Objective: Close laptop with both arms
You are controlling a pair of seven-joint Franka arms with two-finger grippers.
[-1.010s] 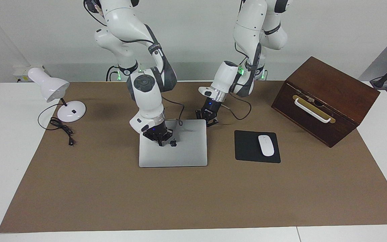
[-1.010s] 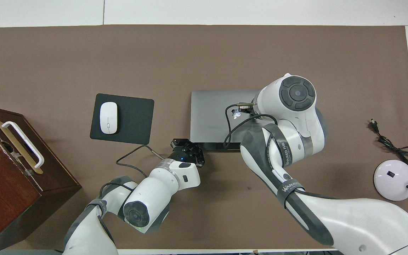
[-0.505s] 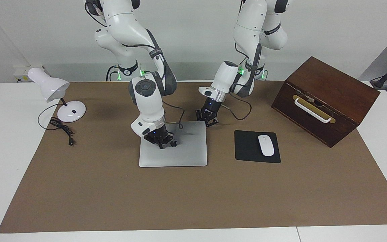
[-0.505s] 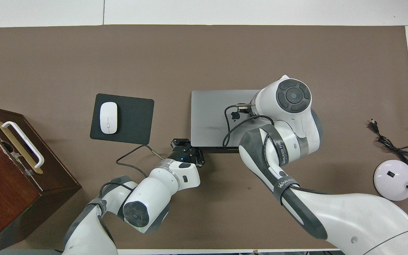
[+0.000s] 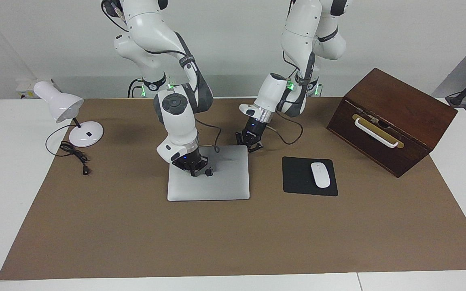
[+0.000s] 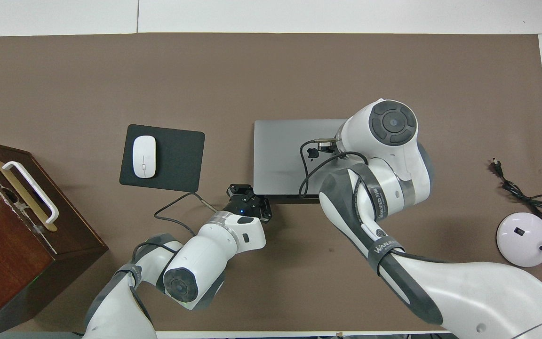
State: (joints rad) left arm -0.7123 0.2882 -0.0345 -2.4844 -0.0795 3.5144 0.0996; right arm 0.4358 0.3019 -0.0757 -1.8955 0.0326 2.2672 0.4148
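Observation:
The silver-grey laptop (image 5: 221, 184) (image 6: 278, 160) lies flat on the brown mat with its lid down and the dark apple logo (image 5: 208, 172) facing up. My right gripper (image 5: 194, 173) is shut, its tips down at the lid beside the logo; the overhead view hides it under the right arm's wrist. Whether it presses the lid I cannot tell. My left gripper (image 5: 252, 148) (image 6: 250, 197) is shut and low at the laptop's corner nearest the robots, toward the left arm's end, holding nothing.
A black mouse pad (image 5: 297, 178) with a white mouse (image 5: 320, 174) lies beside the laptop toward the left arm's end. A brown wooden box (image 5: 390, 121) with a white handle stands at that end. A white desk lamp (image 5: 67, 111) and its cord (image 5: 73, 153) are at the right arm's end.
The lid has sunk a little since the first pictures under the right gripper, which moved down slightly with it. The left arm has stayed still.

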